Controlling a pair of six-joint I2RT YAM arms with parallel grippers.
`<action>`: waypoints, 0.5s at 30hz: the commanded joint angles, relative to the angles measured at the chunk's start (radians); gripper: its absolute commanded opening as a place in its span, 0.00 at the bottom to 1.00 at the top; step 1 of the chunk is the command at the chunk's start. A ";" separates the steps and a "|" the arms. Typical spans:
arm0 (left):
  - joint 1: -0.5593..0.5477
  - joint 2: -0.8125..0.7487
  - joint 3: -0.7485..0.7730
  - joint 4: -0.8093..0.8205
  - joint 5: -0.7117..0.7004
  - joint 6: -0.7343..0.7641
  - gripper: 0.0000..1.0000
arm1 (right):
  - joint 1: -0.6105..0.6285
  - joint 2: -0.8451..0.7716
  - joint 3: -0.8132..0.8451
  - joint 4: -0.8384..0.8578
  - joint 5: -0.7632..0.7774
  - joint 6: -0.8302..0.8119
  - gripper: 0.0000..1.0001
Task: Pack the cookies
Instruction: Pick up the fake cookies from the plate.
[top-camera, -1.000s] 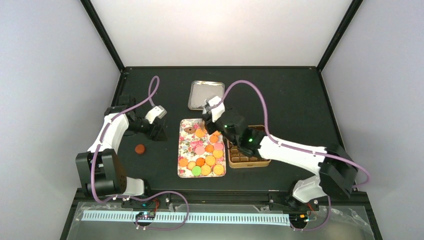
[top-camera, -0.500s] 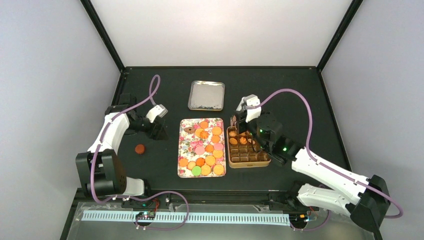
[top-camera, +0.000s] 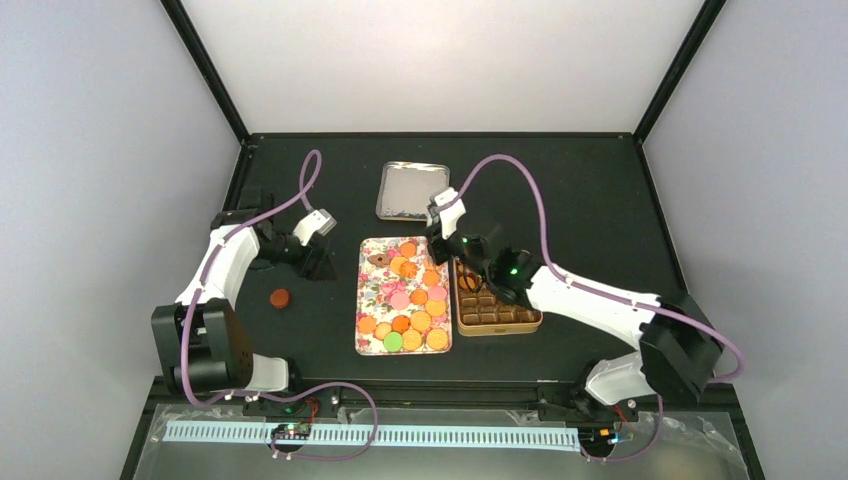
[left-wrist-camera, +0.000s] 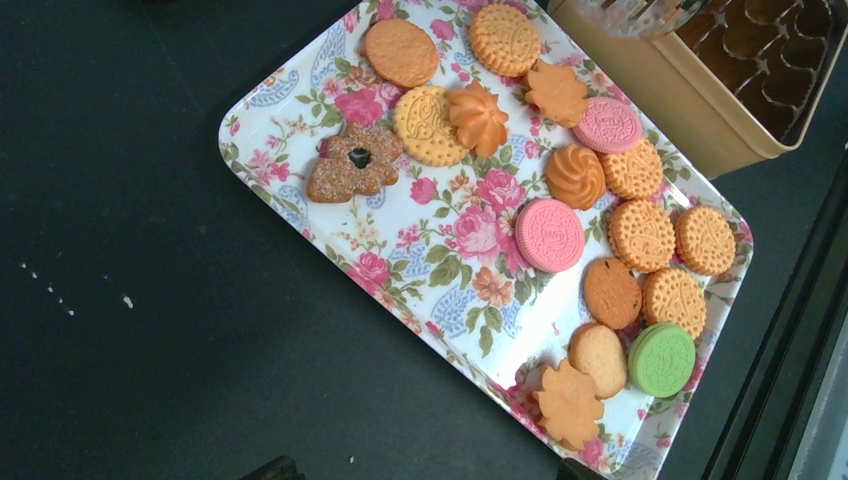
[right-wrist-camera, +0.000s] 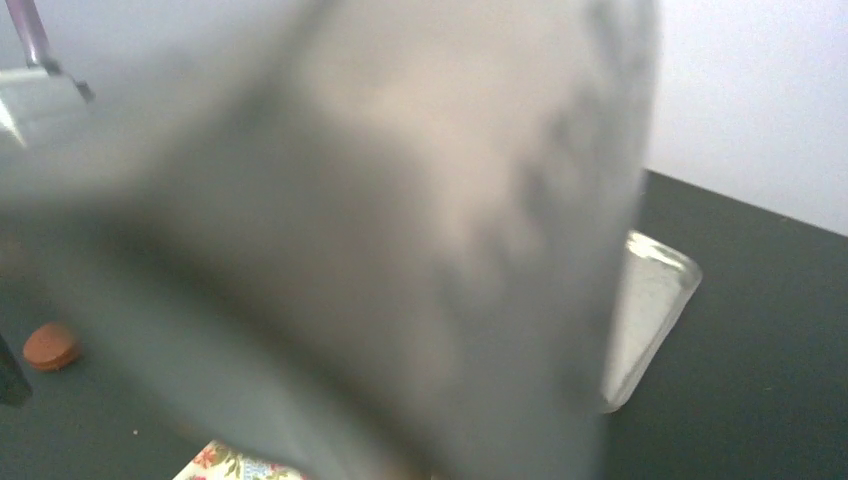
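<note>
The matte black counter (top-camera: 600, 200) carries everything. On it a glossy floral tray (top-camera: 372, 290) with rounded corners holds most of the cookies (top-camera: 415, 300): ridged rounds in orange, pink and green, piped swirls and leaf shapes. Just beside it stands the tan tin (top-camera: 500, 322), moulded into small brown wells, with a little orange in its far rows. A bare metal lid (top-camera: 410, 190) lies beyond.

The right gripper (top-camera: 437, 240) hangs over the tray's far right corner. Its wrist view is all blur, so I cannot tell spread from pinching. The left gripper (top-camera: 318, 262) sits left of the tray, equally unreadable.

A pick seems in hand. The next move calls for settling on one cookie, then finding an empty well. One brown cookie (top-camera: 281, 297) lies alone on the counter.
</note>
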 joint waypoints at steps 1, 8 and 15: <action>-0.004 -0.018 0.036 -0.012 0.011 0.013 0.68 | 0.016 0.061 0.032 0.088 -0.020 0.021 0.18; -0.004 -0.029 0.039 -0.009 0.008 0.011 0.68 | 0.040 0.125 0.019 0.119 0.042 0.014 0.25; -0.005 -0.029 0.034 -0.008 0.005 0.013 0.68 | 0.043 0.129 -0.023 0.127 0.067 0.022 0.31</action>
